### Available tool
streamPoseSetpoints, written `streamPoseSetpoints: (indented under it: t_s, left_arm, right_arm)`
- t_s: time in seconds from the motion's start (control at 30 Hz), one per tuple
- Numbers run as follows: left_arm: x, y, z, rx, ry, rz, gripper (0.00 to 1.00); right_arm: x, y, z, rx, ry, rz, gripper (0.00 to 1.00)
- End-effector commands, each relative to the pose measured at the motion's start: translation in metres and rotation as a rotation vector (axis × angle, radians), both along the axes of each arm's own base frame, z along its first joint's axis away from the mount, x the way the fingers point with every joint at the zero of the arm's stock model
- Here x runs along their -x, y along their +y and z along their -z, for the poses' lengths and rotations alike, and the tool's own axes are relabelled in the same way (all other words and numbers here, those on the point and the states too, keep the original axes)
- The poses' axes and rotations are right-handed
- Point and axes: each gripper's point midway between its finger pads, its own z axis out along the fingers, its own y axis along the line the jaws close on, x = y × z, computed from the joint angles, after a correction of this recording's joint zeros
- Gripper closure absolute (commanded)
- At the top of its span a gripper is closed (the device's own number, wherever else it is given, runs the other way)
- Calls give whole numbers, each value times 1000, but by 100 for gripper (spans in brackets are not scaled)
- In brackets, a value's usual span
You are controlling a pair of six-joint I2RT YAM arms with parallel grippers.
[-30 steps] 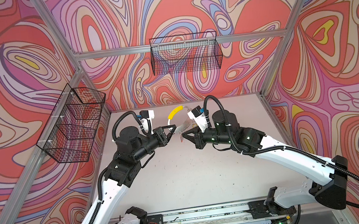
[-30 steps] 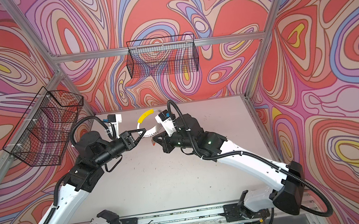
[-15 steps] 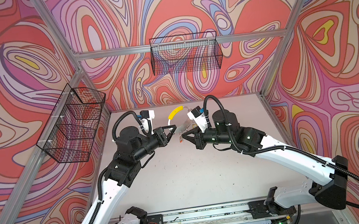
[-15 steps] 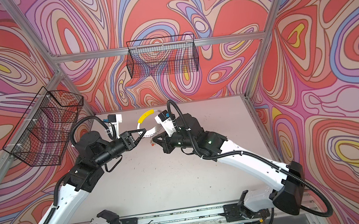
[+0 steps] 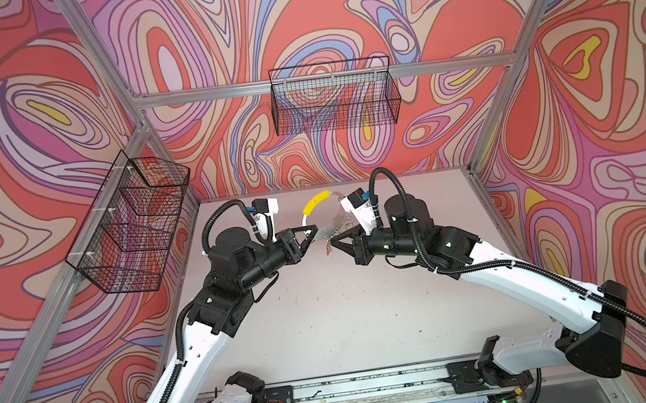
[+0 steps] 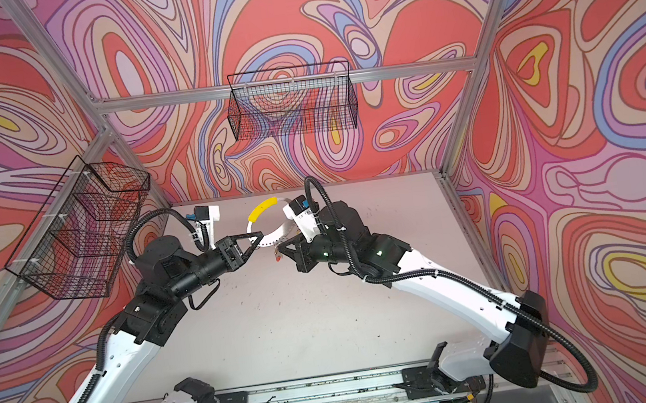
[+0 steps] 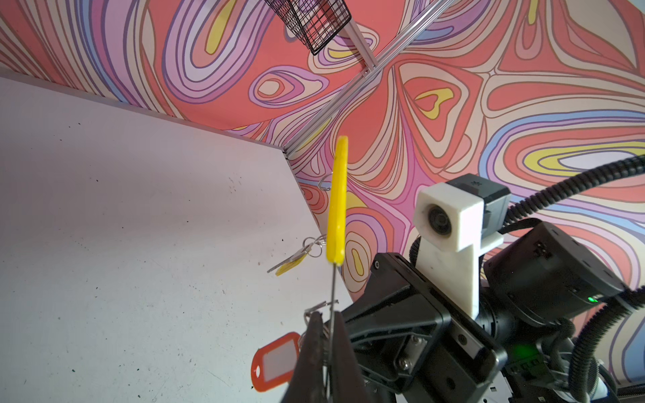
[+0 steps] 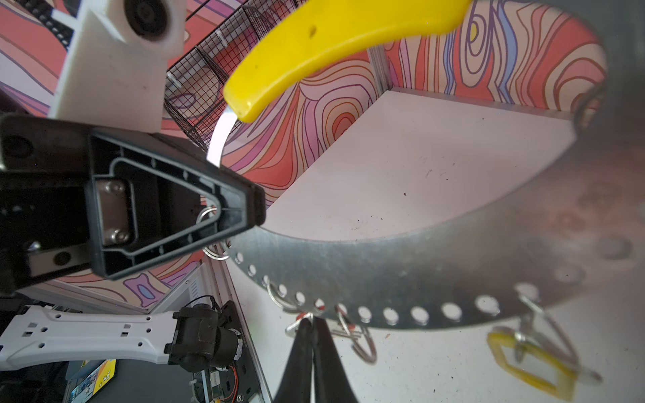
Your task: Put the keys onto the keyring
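- One pale surface (image 5: 347,312), ringed by swirl-patterned walls.
- Two black wire baskets: one (image 5: 336,100) on the wall at 12 o'clock, one (image 5: 129,226) at 9 o'clock.
- Two arms, left arm (image 5: 200,343) and right arm (image 5: 532,281), meeting toward the surface's 12 o'clock.
- One keyring (image 5: 330,226), grey with a yellow arc at its 11 o'clock, held up between them.
- Left fingers (image 8: 230,209) pinching the keyring's rim near 8 o'clock.
- Right fingers (image 8: 326,359) pressed together on the red-tagged key (image 7: 275,361) at the rim's 6 o'clock.
- Two keys in all; the yellow-tagged key (image 8: 530,366) hangs from the rim.
- At least four split rings (image 8: 363,343).
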Motion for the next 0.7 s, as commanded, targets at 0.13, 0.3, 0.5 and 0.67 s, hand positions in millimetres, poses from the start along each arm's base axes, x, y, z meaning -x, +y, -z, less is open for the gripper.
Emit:
streamPoseSetpoints:
  t_s: [0.13,0.3,0.5,0.67]
  left_arm:
    - [6,-2,-31,87,-53,21,100]
    - [6,-3,-38,127,-46,24,100]
    - [7,-1,-43,145,-47,12,100]
    - [3,1,-43,180,-30,-9,100]
  right_arm:
    - [3,8,11,-35,44,-53,100]
    - [2,8,15,-45,57,-57,100]
    - [3,12,20,-66,81,-76,100]
    - [8,14,18,-101,73,-101,100]
